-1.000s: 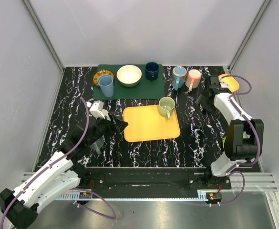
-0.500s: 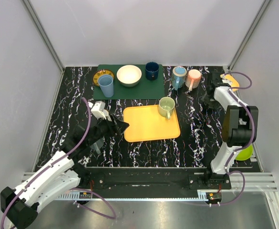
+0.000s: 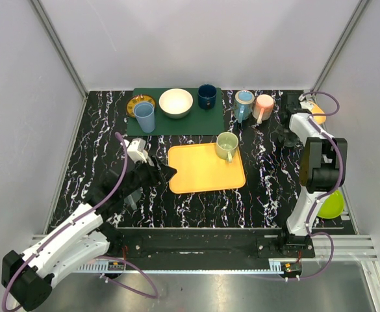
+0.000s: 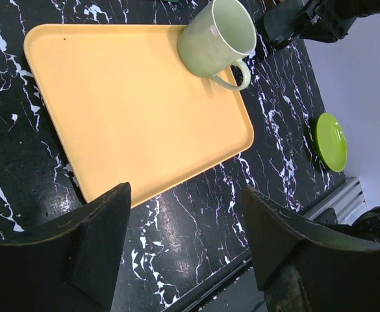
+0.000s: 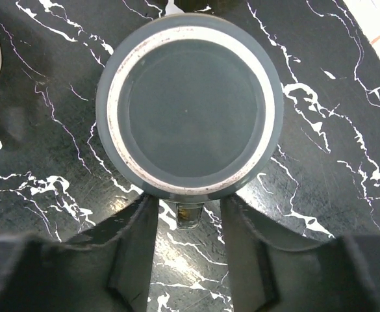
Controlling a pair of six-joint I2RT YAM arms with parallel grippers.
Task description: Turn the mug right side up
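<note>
A dark grey mug (image 5: 188,107) stands upside down on the black marble table, its base with a pale unglazed ring facing up. Its handle (image 5: 188,216) points toward my right gripper (image 5: 188,224), which is open with one finger on each side of the handle and small gaps between. In the top view the right gripper (image 3: 287,135) sits at the back right and covers this mug. My left gripper (image 4: 186,250) is open and empty, above the table by the near left edge of the orange tray (image 4: 131,110); it also shows in the top view (image 3: 165,173).
A pale green mug (image 3: 227,144) stands upright on the tray's far right corner. A blue mug (image 3: 243,104) and a pink mug (image 3: 264,106) stand just left of my right gripper. A green mat (image 3: 196,120) holds a bowl, cups and a plate. A lime plate (image 3: 329,205) lies front right.
My right arm has folded back and its gripper has moved slightly toward the back right corner, uncovering the lime plate. The left arm has barely moved.
</note>
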